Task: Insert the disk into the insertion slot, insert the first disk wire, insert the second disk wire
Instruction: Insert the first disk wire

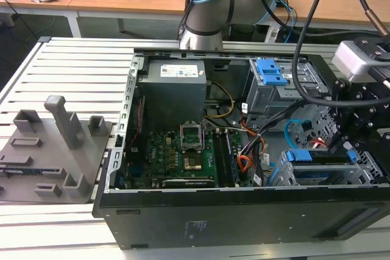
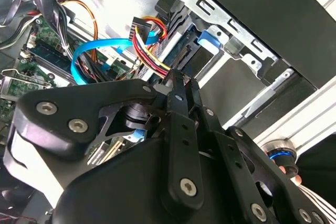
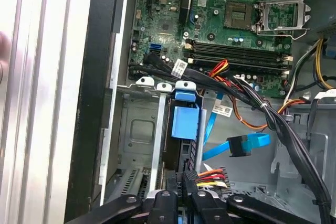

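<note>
**Inspector:** Exterior view?
**Recorder:** The disk (image 1: 323, 159) is found seated in the slot (image 1: 317, 178). Its long axis runs from the exterior view's left to its right. The gripper (image 1: 341, 149) is held just above it.

**Inspector:** First wrist view?
**Recorder:** The disk (image 3: 186, 124) is seen on edge, with its long axis running from the motherboard (image 3: 220, 19) toward the gripper (image 3: 185, 187). The fingers are drawn nearly together on the black plug of the first wire (image 3: 210, 174), at the disk's near end. Mating cannot be told. The second wire (image 3: 247, 142) lies loose beside it.

**Inspector:** Second wrist view?
**Recorder:** The plug is pinched at the fingertips (image 2: 176, 85). The second wire (image 2: 84, 53) is looped behind.
</note>
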